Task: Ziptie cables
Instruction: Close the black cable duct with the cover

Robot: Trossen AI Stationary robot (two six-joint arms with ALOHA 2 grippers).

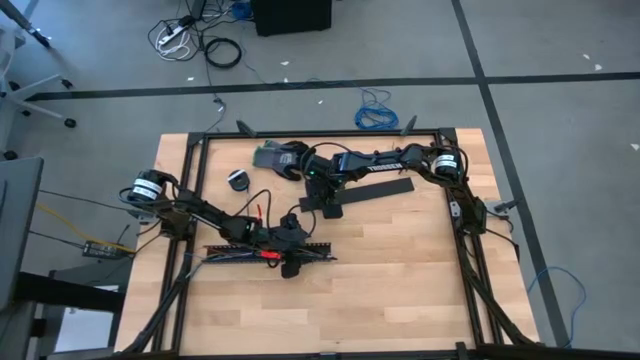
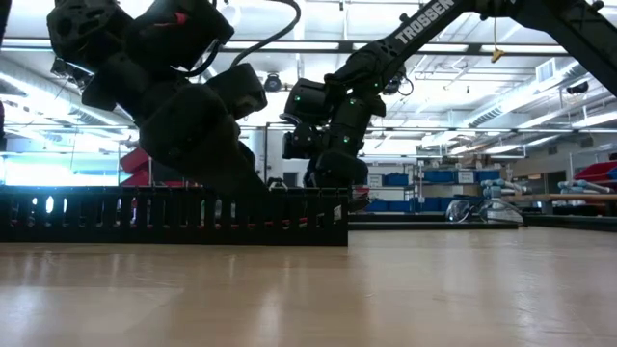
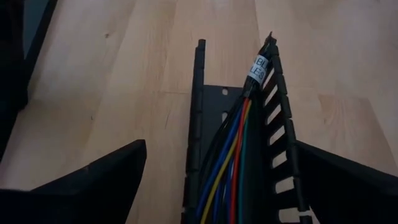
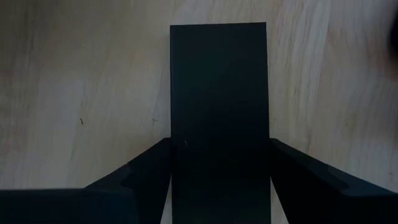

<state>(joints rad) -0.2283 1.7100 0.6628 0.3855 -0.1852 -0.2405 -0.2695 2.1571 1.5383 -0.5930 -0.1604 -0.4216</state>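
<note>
Pale wooden table (image 1: pixel 400 290) seen from above, with a black metal frame (image 1: pixel 470 250) around its edges and two dark robot arms reaching in. The cables (image 3: pixel 231 163), a bundle of blue, yellow, red and green wires, lie inside a black slotted channel (image 1: pixel 268 251) on the table's left-centre. The left gripper (image 3: pixel 217 186) hangs over the channel with its fingers spread wide on either side of it, grasping nothing. The right gripper (image 4: pixel 219 168) sits near the table's middle, its fingers straddling a flat black strip (image 4: pixel 217 106); whether they actually pinch it cannot be told.
</note>
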